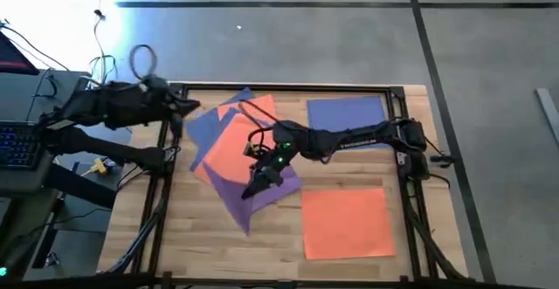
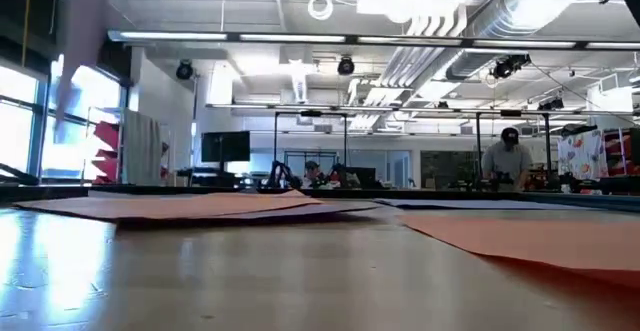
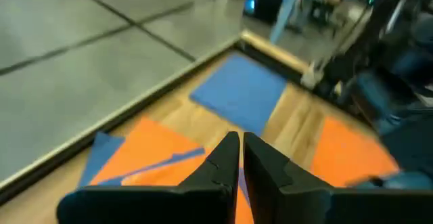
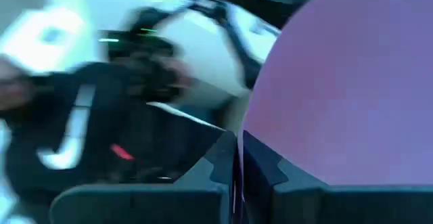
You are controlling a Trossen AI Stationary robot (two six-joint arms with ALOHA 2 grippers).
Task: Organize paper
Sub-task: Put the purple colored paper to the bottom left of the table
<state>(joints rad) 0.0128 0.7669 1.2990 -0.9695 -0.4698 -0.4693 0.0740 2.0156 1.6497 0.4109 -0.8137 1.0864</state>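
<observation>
The right end effector (image 1: 254, 184) pinches the thin, floppy purple paper sheet (image 1: 262, 193) by its edge; the left end effector (image 1: 190, 107) waits closed.

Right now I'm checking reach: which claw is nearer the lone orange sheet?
Right. The right claw sits over the mixed pile just beside the lone orange sheet; the left claw waits at the table's far-left corner.

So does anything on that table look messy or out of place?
Yes. The pile of orange, blue and purple sheets at the table's left-middle lies fanned and crooked, corners sticking out at different angles. The blue sheet and orange sheet on the right lie flat and square. The right gripper is pinching a purple sheet at that pile.
</observation>
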